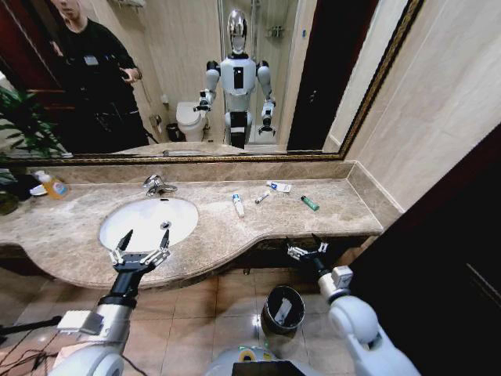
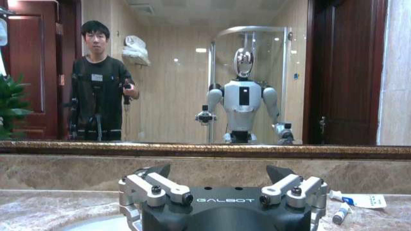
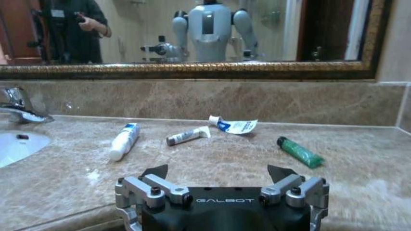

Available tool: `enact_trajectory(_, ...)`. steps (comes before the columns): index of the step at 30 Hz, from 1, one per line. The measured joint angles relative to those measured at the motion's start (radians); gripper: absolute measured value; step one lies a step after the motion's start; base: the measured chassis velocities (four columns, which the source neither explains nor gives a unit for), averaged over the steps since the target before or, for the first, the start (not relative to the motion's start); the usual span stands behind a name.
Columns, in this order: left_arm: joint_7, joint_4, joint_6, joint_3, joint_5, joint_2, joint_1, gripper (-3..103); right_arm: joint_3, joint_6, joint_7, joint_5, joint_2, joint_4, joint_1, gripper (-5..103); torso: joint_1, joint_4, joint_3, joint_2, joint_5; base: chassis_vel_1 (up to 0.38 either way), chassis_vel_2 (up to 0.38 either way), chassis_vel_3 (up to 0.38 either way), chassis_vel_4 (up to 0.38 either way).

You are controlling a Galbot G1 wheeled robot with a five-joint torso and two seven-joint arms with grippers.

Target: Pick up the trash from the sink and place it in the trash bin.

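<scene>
**Toiletries on the counter, bin on the floor**

The sink (image 1: pixel 149 222) is a white oval basin set in beige marble, with a chrome faucet (image 1: pixel 159 186) at its 12 o'clock. The trash lies on the counter off the basin's 3 o'clock side: a white tube (image 1: pixel 238 205) with a white cap, lying flat; just beside it a small tube (image 1: pixel 261 197); at 1 o'clock from that, a flat white packet (image 1: pixel 279 186); farthest out, a green tube (image 1: pixel 310 203), lying at a slant. The trash bin (image 1: pixel 282 309), round and dark with a shiny rim, stands on the tiled floor below the counter edge.

Trash (image 1: pixel 238 204) right of sink (image 1: pixel 117 223) (on countertop (image 1: pixel 329 207))
</scene>
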Motion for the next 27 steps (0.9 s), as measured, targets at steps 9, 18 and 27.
enact_trajectory(9, 0.0, 0.0, 0.0, 0.0, 0.0, 0.0, 0.0, 100, -0.028, 0.058, -0.085, 0.154, -0.159, -0.112, 0.179, 100, 0.0, 0.0002, 0.0, 0.0, 0.0, 0.0, 0.0, 0.0, 0.0)
enact_trajectory(18, 0.0, 0.0, 0.0, 0.0, 0.0, 0.0, 0.0, 100, -0.051, 0.061, -0.206, 0.173, -0.182, -0.241, 0.305, 100, 0.0, -0.0001, 0.0, 0.0, 0.0001, 0.0, 0.0, 0.0, 0.0)
enact_trajectory(27, 0.0, 0.0, 0.0, 0.0, 0.0, 0.0, 0.0, 100, -0.06, 0.051, -0.486, 0.193, -0.175, -0.508, 0.499, 100, 0.0, 0.0001, 0.0, 0.0, -0.0001, 0.0, 0.0, 0.0, 0.0)
